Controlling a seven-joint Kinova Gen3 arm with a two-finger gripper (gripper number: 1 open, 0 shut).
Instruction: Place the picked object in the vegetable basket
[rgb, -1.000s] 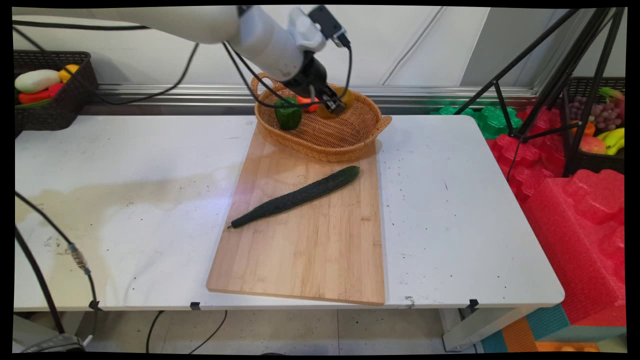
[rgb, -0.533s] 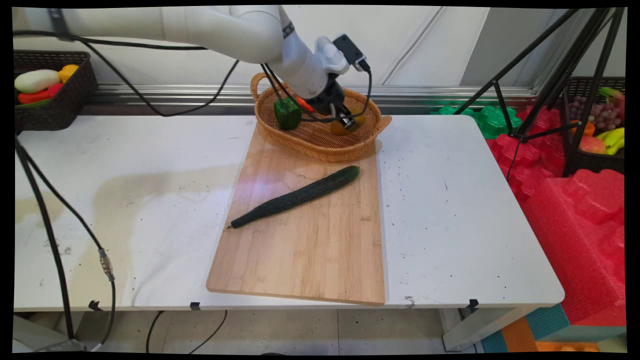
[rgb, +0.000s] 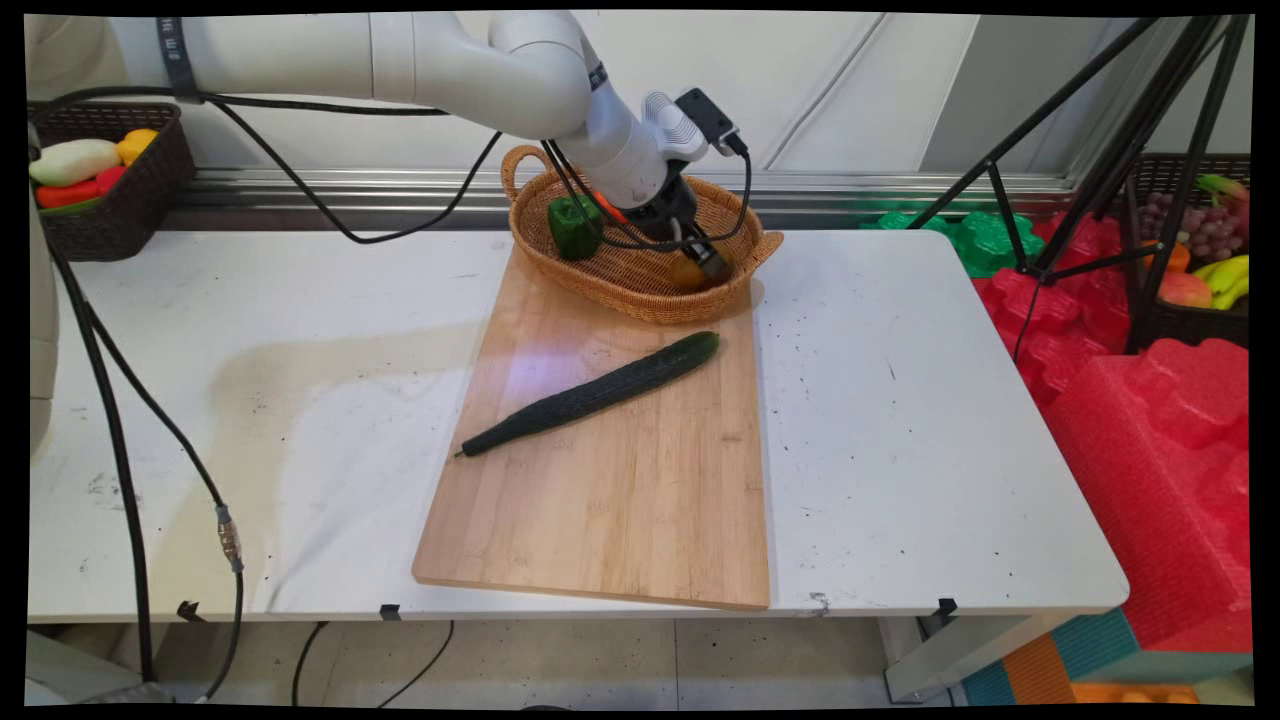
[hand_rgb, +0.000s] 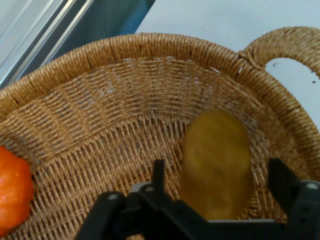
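The claw (hand_rgb: 217, 185) is lowered into the wicker basket (rgb: 640, 280), with its fingers (hand_rgb: 282, 182) spread wide apart and nothing gripped. Between them a yellow-brown potato (hand_rgb: 216, 162) is seen lying on the woven floor; whether either finger touches it cannot be told. The potato is smooth, oval and dull ochre, with its long axis running away from the claw, so that its narrower sides are presented to the fingers. In the main view a good part of the potato (rgb: 688, 272) is shown beneath the claw (rgb: 705, 262), the rest being hidden by the fingers.

Off to one side of the claw, in the same basket, an orange-red fruit or vegetable (hand_rgb: 12, 192) is partly seen; it cannot be named with certainty. Further along that side a green bell pepper (rgb: 574, 226) is leaned against the basket's wall. The basket's rim is raised all round and a looped handle (hand_rgb: 282, 47) is seen just beyond the potato, so the contents are kept from rolling out.

The basket is set on the far end of a wooden cutting board (rgb: 610, 500), which lies on the white tabletop (rgb: 250, 350). Nearer the camera than the claw, a long dark cucumber (rgb: 590, 394) is laid slantwise across the board, its far end close to the basket.
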